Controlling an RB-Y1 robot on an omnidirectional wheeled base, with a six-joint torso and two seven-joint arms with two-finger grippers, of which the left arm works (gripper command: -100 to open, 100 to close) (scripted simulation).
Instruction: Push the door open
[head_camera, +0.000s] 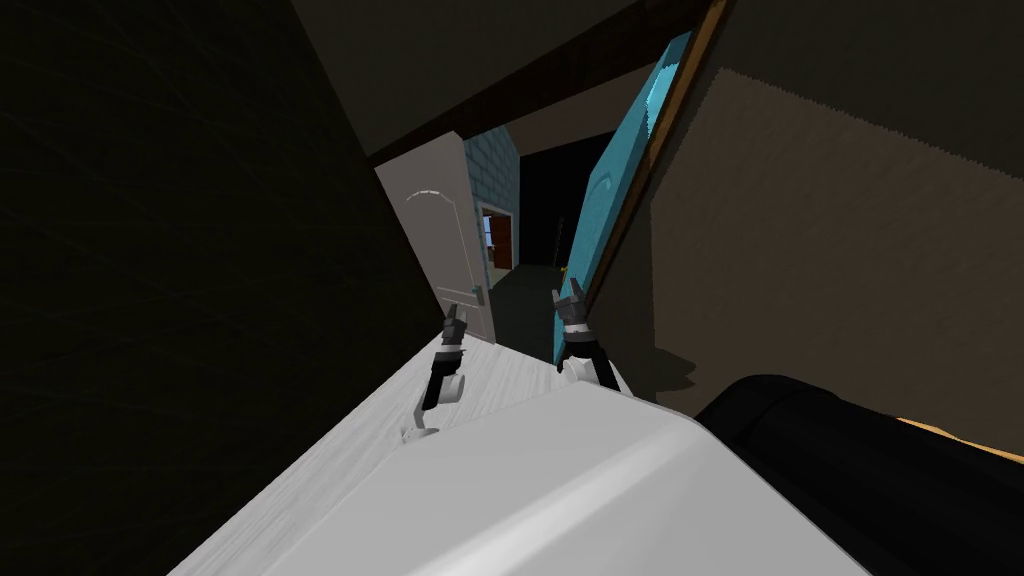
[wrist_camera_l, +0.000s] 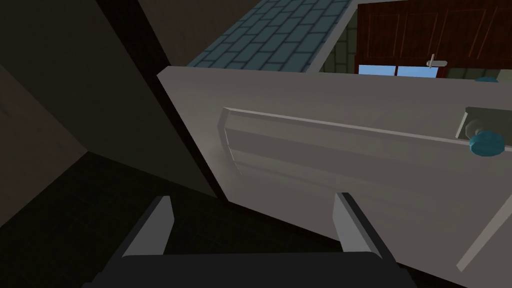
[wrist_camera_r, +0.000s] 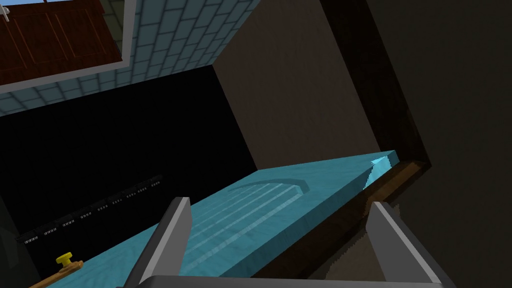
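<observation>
A teal door (head_camera: 620, 190) stands swung open on my right, its hinge edge against a brown frame (head_camera: 668, 150). My right gripper (head_camera: 572, 296) is at its lower edge, open. In the right wrist view the teal door (wrist_camera_r: 260, 215) lies just past the open fingers (wrist_camera_r: 172, 235), with a yellow knob (wrist_camera_r: 65, 259) off to one side. A pale grey door (head_camera: 445, 240) stands ajar on my left. My left gripper (head_camera: 455, 320) is open near its lower corner. In the left wrist view this grey door (wrist_camera_l: 350, 165) has a raised panel and a teal knob (wrist_camera_l: 486, 143); my left gripper (wrist_camera_l: 254, 225) holds nothing.
Between the two doors a passage runs to a blue brick wall (head_camera: 495, 165) and a red-brown door (head_camera: 500, 243), with a black area (head_camera: 545, 200) beside it. A dark wall (head_camera: 180, 280) closes my left. A black shape (head_camera: 860, 470) sits at my lower right, against a dark brown surface.
</observation>
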